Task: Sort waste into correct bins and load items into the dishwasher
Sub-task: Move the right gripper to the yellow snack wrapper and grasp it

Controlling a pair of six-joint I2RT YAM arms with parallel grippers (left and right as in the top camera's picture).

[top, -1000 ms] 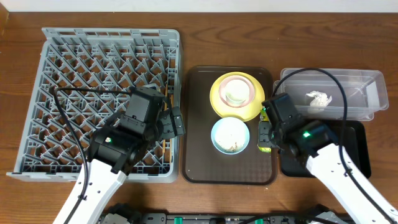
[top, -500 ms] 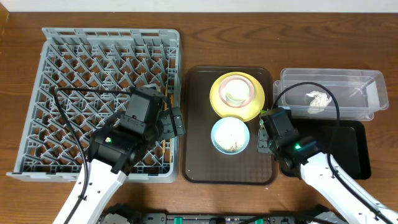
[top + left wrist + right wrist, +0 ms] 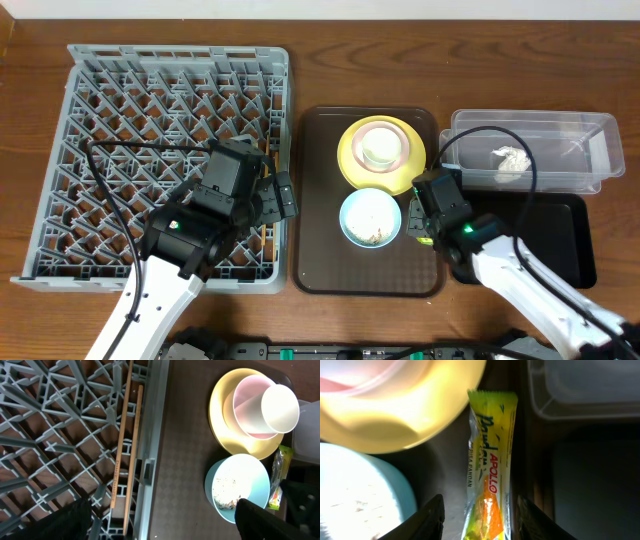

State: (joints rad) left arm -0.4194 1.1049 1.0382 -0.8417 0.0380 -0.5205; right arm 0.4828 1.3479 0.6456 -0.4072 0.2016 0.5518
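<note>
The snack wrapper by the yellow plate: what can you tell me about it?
The snack wrapper is a long, narrow, glossy packet, yellow-green with an orange patch and red APOLLO lettering, its top end zigzag-cut. It lies flat along the right edge of the brown tray, beside the yellow plate and the light blue bowl. The right pincer straddles its lower end, jaws open; contact is unclear.

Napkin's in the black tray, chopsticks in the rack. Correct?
Not quite. The overhead view shows the napkin in the clear tub, not the black tray. The chopsticks do lie in the rack.
</note>
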